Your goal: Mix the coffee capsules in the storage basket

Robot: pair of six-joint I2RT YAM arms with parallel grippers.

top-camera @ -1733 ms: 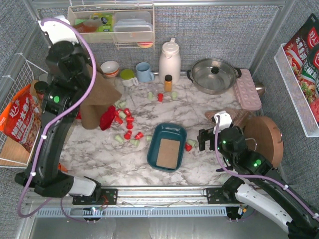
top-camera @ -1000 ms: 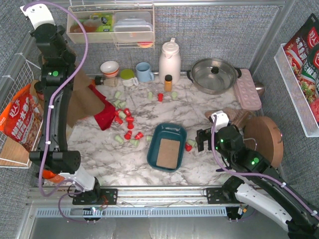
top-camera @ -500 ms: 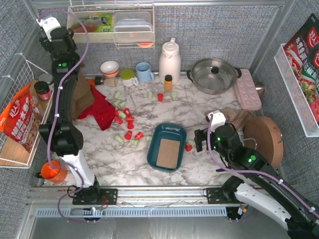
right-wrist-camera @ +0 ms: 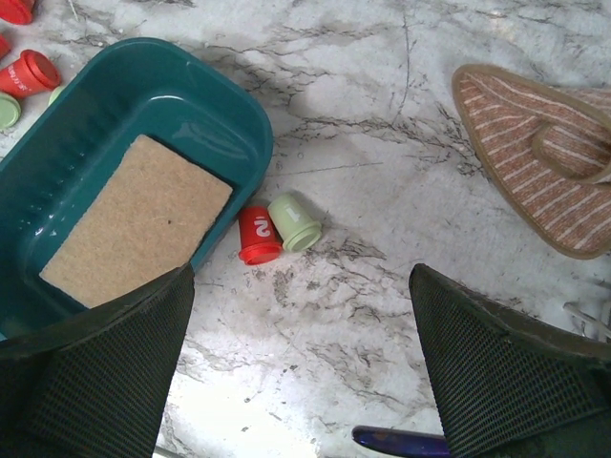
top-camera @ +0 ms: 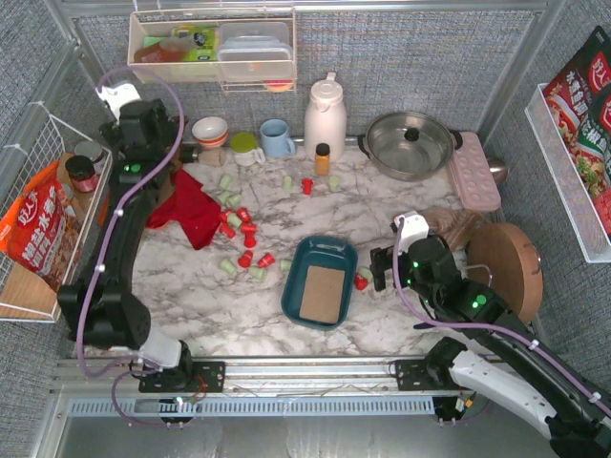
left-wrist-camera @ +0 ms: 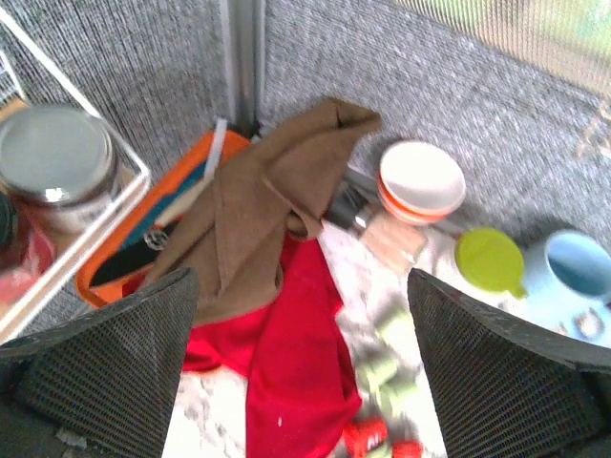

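So, both tools gape wide, holding nothing: the left gripper (left-wrist-camera: 302, 367) over the red cloth (top-camera: 196, 215), the right gripper (right-wrist-camera: 301, 367) beside the basket (right-wrist-camera: 196, 100). The basket sits mid-table (right-wrist-camera: 401, 277), a brown pad (right-wrist-camera: 134, 224) inside. Most capsules (top-camera: 246, 229) lie scattered at its 10 to 12 o'clock, and a red-and-green pair (right-wrist-camera: 258, 234) is at its 3.

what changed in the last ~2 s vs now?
The left tool let go of the brown-and-red cloth bag. The bag went from hanging over the coffee capsules to lying crumpled at the far left. The left arm came down, and its tool now hangs open above the bag. Unchanged: the right tool is open beside the storage basket, and the capsules lie scattered outside it.
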